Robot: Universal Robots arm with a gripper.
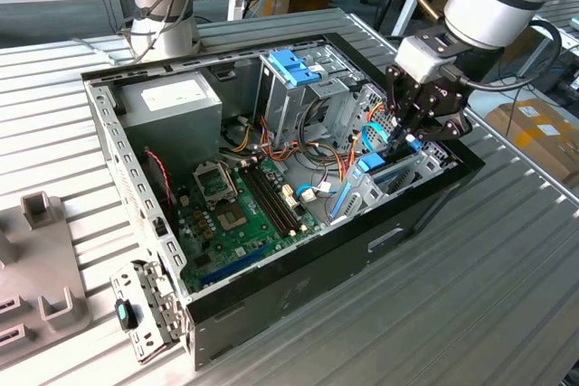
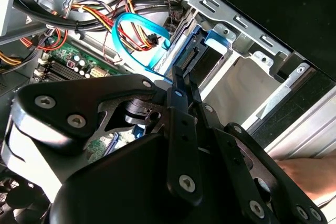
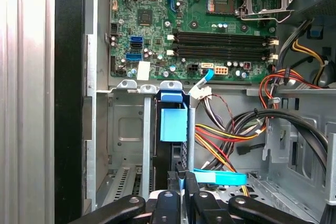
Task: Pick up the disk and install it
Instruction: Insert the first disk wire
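Observation:
The disk (image 1: 375, 166) stands on edge in the metal drive bay (image 1: 425, 164) at the corner of the open computer case (image 1: 298, 305) on the exterior view's right. Its light-blue carrier (image 3: 173, 124) sits between the bay's rails, with the dark drive body below it in the first wrist view. My gripper (image 1: 401, 139) reaches down into the bay from above. Its black fingers (image 3: 174, 178) are pressed close together on the disk's edge (image 2: 202, 51), with a thin blue strip showing between them.
Bundled coloured wires (image 3: 231, 129) and a blue flat cable (image 2: 131, 30) lie right beside the bay. A tall drive cage with a blue latch (image 1: 294, 65), the motherboard (image 1: 235, 214) and the power supply (image 1: 172, 101) fill the case. Another arm's base (image 1: 163, 6) stands behind. Grey fixtures (image 1: 41, 259) sit at the exterior view's left.

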